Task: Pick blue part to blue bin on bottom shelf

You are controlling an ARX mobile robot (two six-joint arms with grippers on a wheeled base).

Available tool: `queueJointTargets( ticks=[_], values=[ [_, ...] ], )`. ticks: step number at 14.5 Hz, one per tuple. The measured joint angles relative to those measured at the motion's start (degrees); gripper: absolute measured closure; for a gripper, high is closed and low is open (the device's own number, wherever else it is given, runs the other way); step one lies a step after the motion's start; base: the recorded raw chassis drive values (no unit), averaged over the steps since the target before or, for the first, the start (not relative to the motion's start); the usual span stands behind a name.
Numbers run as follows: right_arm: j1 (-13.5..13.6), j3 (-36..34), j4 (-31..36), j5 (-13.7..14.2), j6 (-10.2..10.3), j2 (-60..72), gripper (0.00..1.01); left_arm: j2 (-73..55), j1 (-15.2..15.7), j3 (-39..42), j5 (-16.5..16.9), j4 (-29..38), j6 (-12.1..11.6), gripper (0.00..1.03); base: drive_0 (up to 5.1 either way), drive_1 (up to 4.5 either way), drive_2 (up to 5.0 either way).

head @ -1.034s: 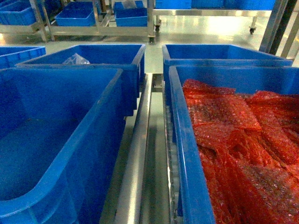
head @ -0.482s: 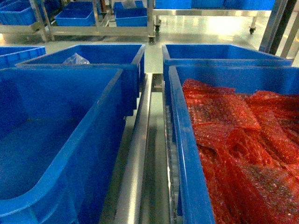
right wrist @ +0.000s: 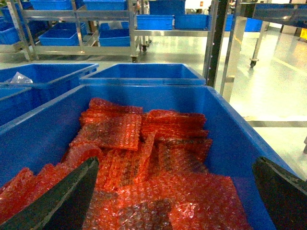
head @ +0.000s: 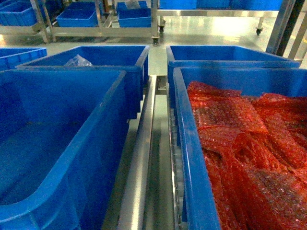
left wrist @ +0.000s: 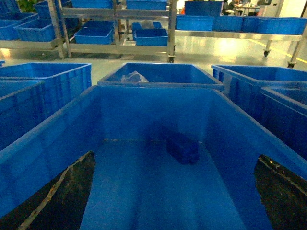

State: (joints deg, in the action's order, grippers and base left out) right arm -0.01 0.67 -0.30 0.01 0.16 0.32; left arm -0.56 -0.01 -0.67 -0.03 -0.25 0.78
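Note:
A dark blue part [left wrist: 182, 147] lies on the floor of the big blue bin [left wrist: 144, 93], toward its far wall. My left gripper [left wrist: 175, 156] hangs open above this bin's near end, one dark finger [left wrist: 57, 196] at each side, nothing between them. In the head view the same bin [head: 112, 129] stands at the left; the part and both grippers are out of that view. The bottom shelf shows as a steel divider rail [head: 139, 163] between the bins. My right gripper [right wrist: 175, 160] is open over red bubble wrap [right wrist: 144, 158].
The right bin [head: 184, 143] is full of red bubble-wrap sheets [head: 240, 143]. Behind stand two more blue bins; the left one [head: 96, 60] holds a clear plastic bag [head: 78, 61]. Racks with blue bins [head: 79, 17] line the far floor.

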Motion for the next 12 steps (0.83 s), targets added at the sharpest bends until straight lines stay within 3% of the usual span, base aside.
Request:
queueJointTargets(
  ticks=[12],
  values=[
    [0.0,0.0,0.0,0.0,0.0,0.0,0.03,0.0,0.0,0.0,0.0,0.0,0.0,0.05,0.0,0.00,0.0]
  ],
)
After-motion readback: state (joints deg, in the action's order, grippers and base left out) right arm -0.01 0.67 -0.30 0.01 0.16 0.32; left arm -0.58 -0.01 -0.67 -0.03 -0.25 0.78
